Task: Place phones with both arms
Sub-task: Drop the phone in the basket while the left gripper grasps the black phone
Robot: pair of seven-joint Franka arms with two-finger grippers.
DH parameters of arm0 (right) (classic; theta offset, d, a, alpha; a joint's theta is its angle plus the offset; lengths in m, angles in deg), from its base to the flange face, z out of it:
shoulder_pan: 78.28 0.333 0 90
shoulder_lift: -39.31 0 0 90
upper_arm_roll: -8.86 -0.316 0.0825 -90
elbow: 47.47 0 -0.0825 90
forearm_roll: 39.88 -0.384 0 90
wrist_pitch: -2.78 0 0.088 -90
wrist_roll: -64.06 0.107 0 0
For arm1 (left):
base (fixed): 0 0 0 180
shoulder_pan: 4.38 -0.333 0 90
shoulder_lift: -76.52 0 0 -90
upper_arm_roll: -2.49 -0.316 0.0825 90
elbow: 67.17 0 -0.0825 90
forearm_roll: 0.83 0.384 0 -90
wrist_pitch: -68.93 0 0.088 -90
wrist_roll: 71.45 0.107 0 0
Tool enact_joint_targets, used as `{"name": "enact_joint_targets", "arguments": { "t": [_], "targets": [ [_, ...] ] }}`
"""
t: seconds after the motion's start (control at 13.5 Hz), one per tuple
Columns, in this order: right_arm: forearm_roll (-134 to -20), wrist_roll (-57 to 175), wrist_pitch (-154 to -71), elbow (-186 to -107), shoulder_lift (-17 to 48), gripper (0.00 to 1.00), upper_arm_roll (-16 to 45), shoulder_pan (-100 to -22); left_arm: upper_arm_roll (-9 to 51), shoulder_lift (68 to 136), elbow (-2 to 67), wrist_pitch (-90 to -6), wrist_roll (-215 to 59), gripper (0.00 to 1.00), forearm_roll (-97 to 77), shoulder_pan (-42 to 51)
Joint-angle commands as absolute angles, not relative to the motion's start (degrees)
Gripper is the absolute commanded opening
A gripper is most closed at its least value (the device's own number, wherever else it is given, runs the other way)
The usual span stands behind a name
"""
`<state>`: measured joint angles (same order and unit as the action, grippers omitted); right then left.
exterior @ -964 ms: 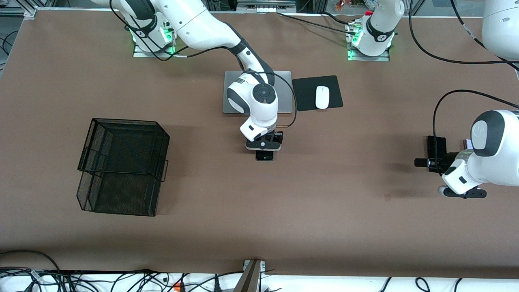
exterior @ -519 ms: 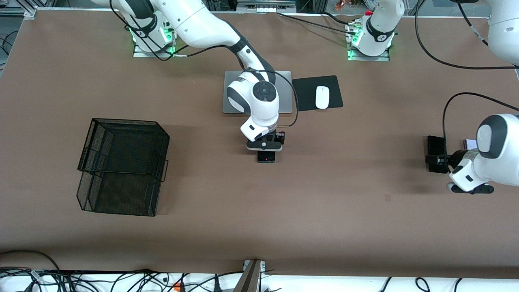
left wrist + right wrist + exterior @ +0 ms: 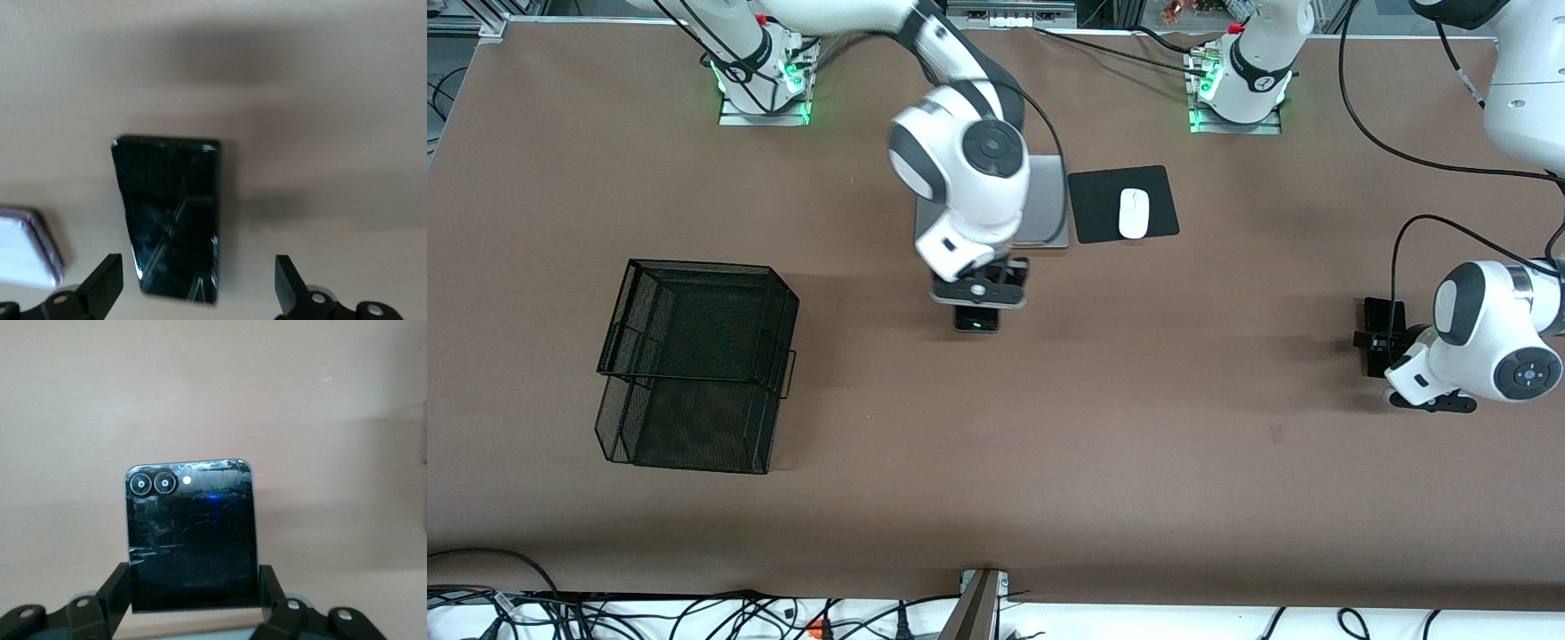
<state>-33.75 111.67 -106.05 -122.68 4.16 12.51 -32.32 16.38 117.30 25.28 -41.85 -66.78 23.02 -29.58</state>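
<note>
My right gripper (image 3: pixel 978 307) is shut on the squarish black folded phone (image 3: pixel 975 321) and holds it up over the table beside the laptop. In the right wrist view the phone (image 3: pixel 190 533) sits between the fingers (image 3: pixel 119 587), camera dots outward. My left gripper (image 3: pixel 1380 347) is open, low over the long black slab phone (image 3: pixel 1384 311) at the left arm's end of the table. In the left wrist view the slab (image 3: pixel 170 220) lies between the spread fingers (image 3: pixel 107 277), untouched. The lavender-white phone (image 3: pixel 23 243) lies beside it; in the front view the arm hides it.
A black wire basket (image 3: pixel 694 364) stands toward the right arm's end. A closed silver laptop (image 3: pixel 1048 204) lies under the right arm's wrist. A white mouse (image 3: pixel 1134 213) sits on a black pad (image 3: pixel 1094 209) beside the laptop.
My right arm has risen with the folded phone and shifted toward its own end of the table. My left arm's wrist has turned, its gripper still at the slab phone.
</note>
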Motion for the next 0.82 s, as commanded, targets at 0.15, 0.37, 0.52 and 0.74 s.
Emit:
{"name": "enact_joint_targets", "arguments": {
  "t": [0.15,0.37,0.52,0.74],
  "targets": [
    [-35.8,96.5,-105.4,-142.5,22.8,0.0,19.6,-35.9,18.6,115.2,32.6,-54.2,-58.9,1.0,23.5,-37.3],
    [-38.1,82.8,-106.0,-149.8,28.7,0.0,30.0,-35.8,18.8,115.3,33.5,-55.3,-58.9,1.0,23.4,-38.2],
    [-38.5,75.2,-107.1,-152.3,29.9,0.0,36.8,-35.8,18.8,115.2,33.4,-54.8,-58.6,1.0,19.9,-38.2],
    [-43.2,63.0,-112.4,-156.4,28.9,0.0,46.3,-36.1,19.1,115.0,33.5,-53.2,-56.9,1.0,14.9,-38.1]
  ]
}}
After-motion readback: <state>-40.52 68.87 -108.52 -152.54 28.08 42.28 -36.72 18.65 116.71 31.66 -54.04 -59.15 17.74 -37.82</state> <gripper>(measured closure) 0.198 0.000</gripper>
